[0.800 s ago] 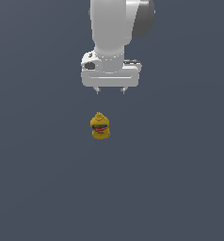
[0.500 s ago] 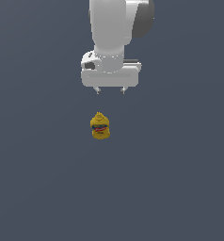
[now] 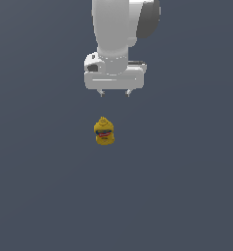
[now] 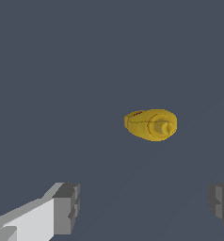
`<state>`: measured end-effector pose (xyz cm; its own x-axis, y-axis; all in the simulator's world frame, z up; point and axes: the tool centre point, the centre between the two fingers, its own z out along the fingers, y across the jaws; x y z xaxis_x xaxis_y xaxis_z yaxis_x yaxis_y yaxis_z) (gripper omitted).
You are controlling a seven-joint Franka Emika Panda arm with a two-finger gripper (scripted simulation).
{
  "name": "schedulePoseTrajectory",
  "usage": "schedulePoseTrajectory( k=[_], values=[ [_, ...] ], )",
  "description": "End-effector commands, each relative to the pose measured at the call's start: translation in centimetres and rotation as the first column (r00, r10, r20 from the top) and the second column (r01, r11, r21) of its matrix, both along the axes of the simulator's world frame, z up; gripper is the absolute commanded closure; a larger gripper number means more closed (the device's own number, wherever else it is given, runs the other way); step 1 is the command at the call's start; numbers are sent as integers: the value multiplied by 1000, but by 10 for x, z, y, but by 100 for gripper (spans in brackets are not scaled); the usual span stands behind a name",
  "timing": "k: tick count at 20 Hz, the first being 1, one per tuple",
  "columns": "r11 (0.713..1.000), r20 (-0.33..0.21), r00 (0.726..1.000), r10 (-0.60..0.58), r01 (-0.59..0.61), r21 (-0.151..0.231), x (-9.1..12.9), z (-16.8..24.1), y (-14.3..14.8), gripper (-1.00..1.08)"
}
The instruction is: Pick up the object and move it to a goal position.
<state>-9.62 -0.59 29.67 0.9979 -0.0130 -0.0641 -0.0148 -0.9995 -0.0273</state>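
The arm runs off the upper edge of the exterior view, so only its white lower links and the wrist block show. In the wrist view both fingers [image 4: 67, 209] are cut by the frame, one at the corner, the other barely peeking in at the opposite edge. The label on the bottle [image 3: 104, 131] reads as a red-and-blue band in the exterior view, its print too small to make out; in the wrist view the bottle [image 4: 150, 124] shows mostly its cap and yellow shoulders, with just a trace of red on one side.

Now the claw [image 3: 114, 92]: spread wide, its two short tips well apart, nothing between them and nothing touched. It hangs above the dark grey table [image 3: 187, 186], clear of the bottle. The bottle stands upright on the table, cap pointing up, below the claw in the exterior view and a little toward that view's left of the claw's middle, apart from both fingers.
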Motion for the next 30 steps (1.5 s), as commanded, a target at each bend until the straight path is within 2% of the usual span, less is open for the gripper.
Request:
schedulePoseTrajectory(
  k=[1,11,17,23,30],
  values=[
    [1000,0,1000,-7,7,0,0,0,0,-92],
    [993,2,993,-116,116,-7,3,-6,-4,-92],
    [971,5,971,-238,238,-15,6,-12,-8,-92],
    [921,10,921,-389,389,-23,9,-20,-13,-92],
    [831,18,832,-555,555,-31,13,-29,-20,-92]
  ],
)
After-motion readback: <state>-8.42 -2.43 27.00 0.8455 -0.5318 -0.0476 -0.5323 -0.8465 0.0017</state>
